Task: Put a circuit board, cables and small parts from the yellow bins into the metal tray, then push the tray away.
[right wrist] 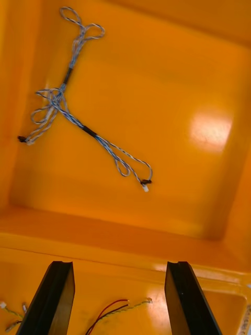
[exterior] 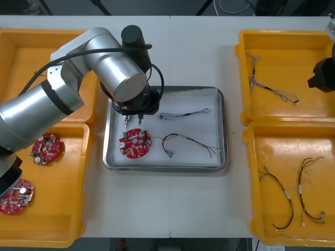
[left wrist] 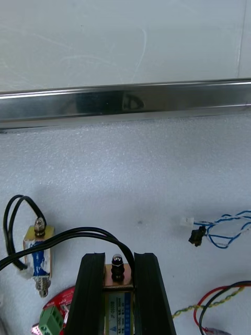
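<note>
Metal tray [exterior: 167,168] lies in the centre of the front view, between the yellow bins, and it is white inside. In its lower left corner rests a round red circuit board [exterior: 135,144]. A blue and white cable [exterior: 184,113] lies in its upper middle, and a red and yellow cable [exterior: 191,144] lies to the right of the board.

The left gripper [left wrist: 116,257] hangs low over the left part of the tray, just above the board in the front view. Its fingers are clamped on a small metal part [left wrist: 116,272] with a black lead, apart only by its width. A second small metal part [left wrist: 37,248] lies on the tray floor just beside them. I judge the part is held low so that it will not bounce when let go, and near its twin to group the load.

The right gripper [right wrist: 120,269] waits at the right edge of the front view, over the upper right yellow bin [exterior: 282,39]. Its fingers are spread and hold nothing, clear of the left arm's work.
</note>
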